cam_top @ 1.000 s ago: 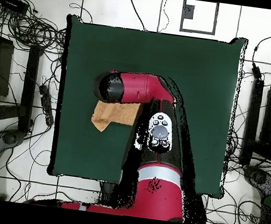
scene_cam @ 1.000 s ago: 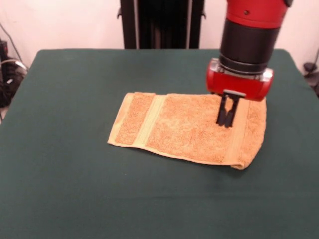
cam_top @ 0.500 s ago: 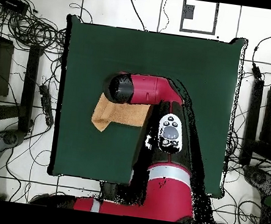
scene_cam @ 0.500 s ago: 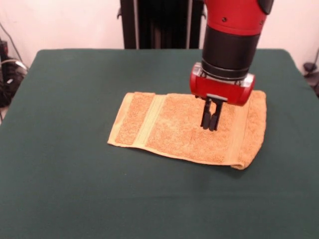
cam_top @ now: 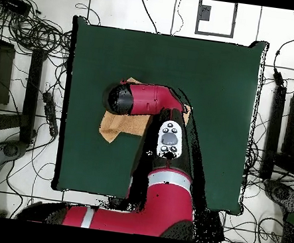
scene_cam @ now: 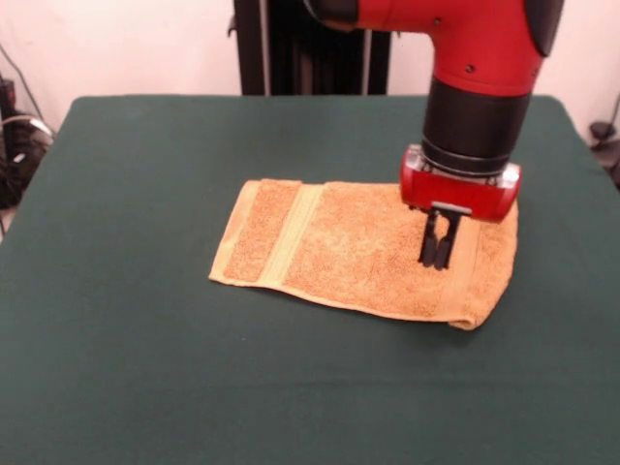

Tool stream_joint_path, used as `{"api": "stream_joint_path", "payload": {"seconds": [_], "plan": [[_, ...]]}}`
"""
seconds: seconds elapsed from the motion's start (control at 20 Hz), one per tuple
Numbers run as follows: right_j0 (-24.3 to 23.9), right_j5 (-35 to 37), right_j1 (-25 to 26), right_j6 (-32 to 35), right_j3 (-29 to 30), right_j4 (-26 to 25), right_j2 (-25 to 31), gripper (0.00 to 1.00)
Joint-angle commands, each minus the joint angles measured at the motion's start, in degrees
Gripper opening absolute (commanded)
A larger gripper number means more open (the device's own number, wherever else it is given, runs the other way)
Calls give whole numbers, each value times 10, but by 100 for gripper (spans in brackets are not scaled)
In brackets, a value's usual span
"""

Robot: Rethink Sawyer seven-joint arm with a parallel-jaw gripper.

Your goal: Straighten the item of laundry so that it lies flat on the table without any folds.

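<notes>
Towel (scene_cam: 358,247): orange-tan terry, lying near the middle of the green table (scene_cam: 136,368), mostly spread. Woven band runs across it toward the front view's left end. The right end looks doubled over: a rounded, thickened edge shows at the near right corner, so one fold probably remains.

Gripper (scene_cam: 436,262): the two black fingers are pressed together with no gap, nothing between them, tips at or just above the cloth beside the right end. Contact cannot be confirmed from either view.

Step in hand, as judged: take hold of the folded-over end. To do it well, the fingers would need to part first, then pinch only the top layer near its free edge and draw it outward, low over the table, so the layer beneath is not dragged.

Arm pose: wrist vertical, fingers pointing straight down. In the overhead view the arm (cam_top: 146,100) covers most of the towel.
</notes>
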Motion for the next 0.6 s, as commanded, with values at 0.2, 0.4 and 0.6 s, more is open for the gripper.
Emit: {"api": "stream_joint_path", "payload": {"seconds": [0.2,0.4,0.6], "plan": [[58,25,41,111,5,31,-9,0],[56,36,44,101,1,47,-1,0],[41,16,53,88,3,58,16,0]]}}
